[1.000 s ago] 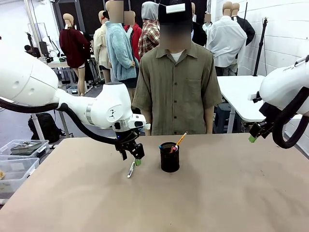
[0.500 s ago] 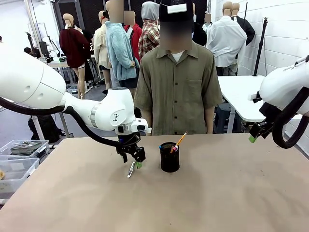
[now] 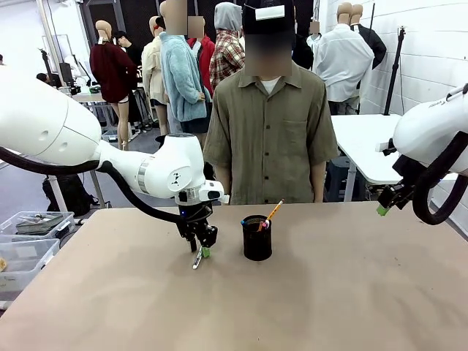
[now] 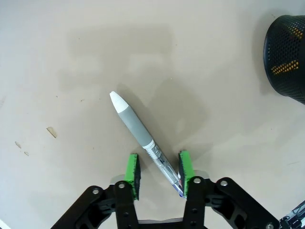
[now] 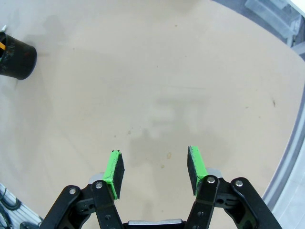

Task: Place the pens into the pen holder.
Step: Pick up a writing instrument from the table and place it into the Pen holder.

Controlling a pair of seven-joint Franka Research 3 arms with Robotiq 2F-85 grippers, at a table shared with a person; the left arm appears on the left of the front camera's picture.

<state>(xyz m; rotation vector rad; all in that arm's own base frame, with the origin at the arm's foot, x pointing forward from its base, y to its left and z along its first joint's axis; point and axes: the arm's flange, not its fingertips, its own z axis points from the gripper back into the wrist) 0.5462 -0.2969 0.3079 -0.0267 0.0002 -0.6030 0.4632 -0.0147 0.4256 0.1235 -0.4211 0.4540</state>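
Plain tan table (image 3: 344, 292), matte and faintly scuffed, with a few small specks and a paper-like scrap showing in the left wrist view. Across it, at 12 o'clock in the front view, a person in an olive short-sleeved shirt (image 3: 269, 131), standing behind the far edge. Behind, a cluttered workroom: a white table (image 3: 362, 142) at 2 o'clock, a white wall on the right, clear plastic bins (image 3: 29, 241) with oddments beside the table at 9 o'clock.

Near the table's middle, a black mesh pen holder (image 3: 257, 238), upright, with an orange-yellow pen (image 3: 274, 210) leaning out toward 1 o'clock and some coloured bits at the rim, too small to make out. Same holder at the 2 o'clock corner of the left wrist view, orange glinting through the mesh, and at 10 o'clock in the right wrist view.

Just left of the holder, lying flat on the table, a silver-grey pen (image 4: 138, 134), white tip toward 11 o'clock in the left wrist view. Left gripper (image 4: 158, 168) low over it, fingers parted and straddling the pen's near end, one green pad (image 4: 184, 167) touching or nearly touching the barrel, the other apart; not clamped on it.

Right gripper (image 5: 155, 171) raised at the table's right edge, fingers spread wide, holding nothing.
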